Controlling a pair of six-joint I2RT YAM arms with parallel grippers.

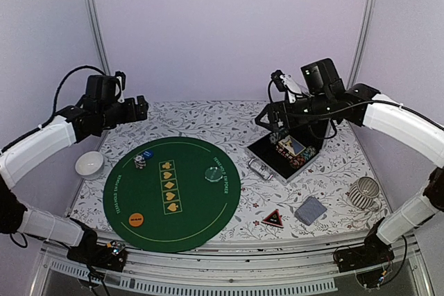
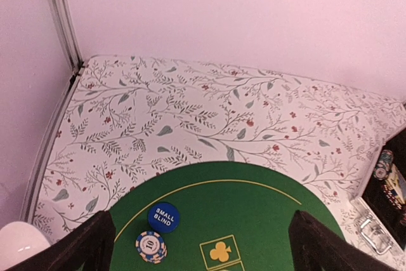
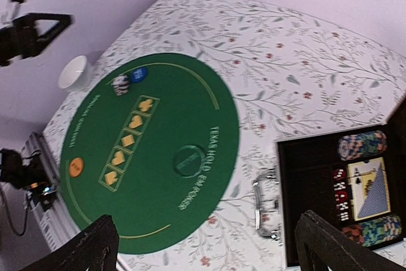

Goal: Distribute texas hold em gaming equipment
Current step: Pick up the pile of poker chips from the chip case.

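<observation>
On the green round mat (image 1: 172,192) a striped chip stack (image 1: 140,161) (image 2: 151,246) stands beside a blue "small blind" disc (image 2: 163,217). A clear disc (image 1: 212,172) (image 3: 189,160) and an orange disc (image 1: 136,219) (image 3: 75,167) also lie on it. A red-black triangle token (image 1: 272,218) and a grey-blue card deck (image 1: 310,210) rest on the cloth to the right. My left gripper (image 1: 142,109) (image 2: 203,245) hangs open and empty, high over the mat's far left. My right gripper (image 1: 274,119) (image 3: 206,252) is open and empty above the black case (image 1: 288,154), which holds chip rolls (image 3: 361,145) and cards (image 3: 370,188).
A white bowl (image 1: 89,165) sits left of the mat. A white ribbed cup (image 1: 364,193) stands at the right edge. The case's metal handle (image 3: 266,202) faces the mat. Walls close in behind and at both sides.
</observation>
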